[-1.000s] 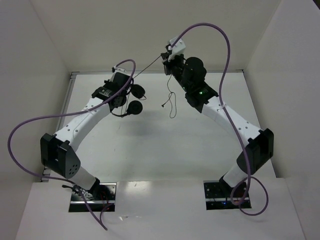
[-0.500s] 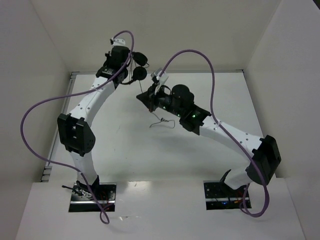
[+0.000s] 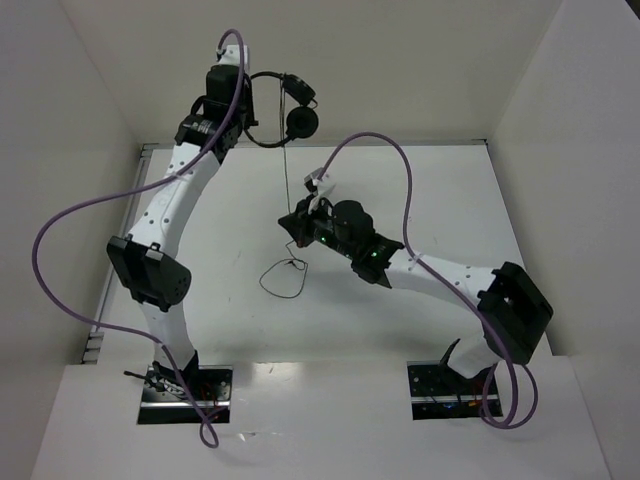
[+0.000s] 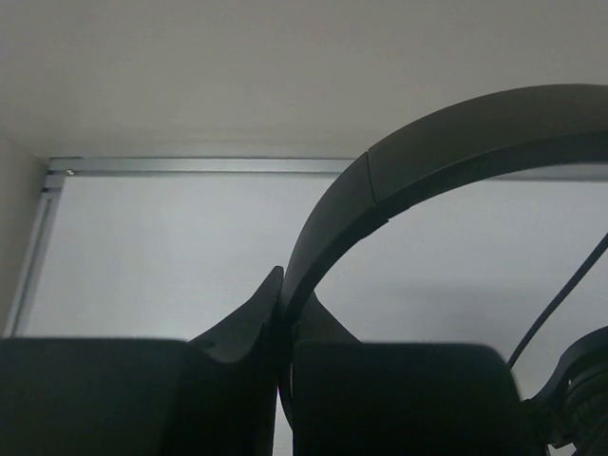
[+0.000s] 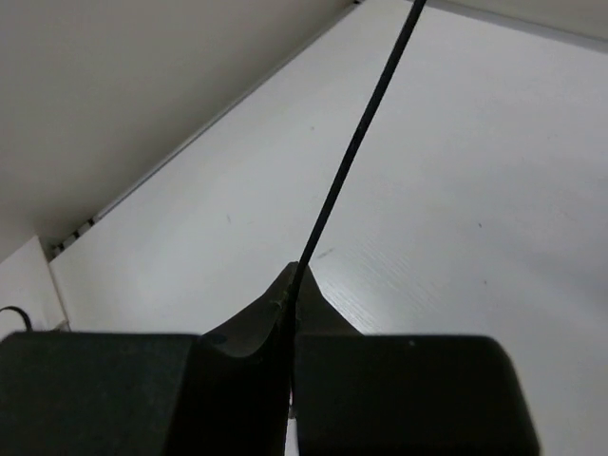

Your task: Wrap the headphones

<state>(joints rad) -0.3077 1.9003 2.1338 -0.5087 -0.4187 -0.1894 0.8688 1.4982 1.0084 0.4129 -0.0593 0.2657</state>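
Headphones (image 3: 301,123) now hang high against the back wall (image 3: 400,70), well above the worktop (image 3: 430,190). A second ago they hung lower on the left side, already clear of the surface. The left arm has since swung up and straightened, and now stands nearly vertical from its base with the wrist bent toward the middle. The left hand (image 3: 243,100) is clenched on the thin headband (image 4: 427,142), which the left wrist view shows pinched between the fingers (image 4: 237,332), with the ear pads to its right. The right arm, a second ago raised high at the back with the cord pulled in a taut slant, has dropped and stretched out low toward the centre. The right hand (image 3: 292,222) is squeezed tight on the cord (image 3: 287,180), which runs straight down from the ear pads to it. The right wrist view shows the thin dark line (image 5: 351,152) leaving the closed fingertips. Below that hand the loose end lies in a small loop on the worktop, nearer the front than it was before.
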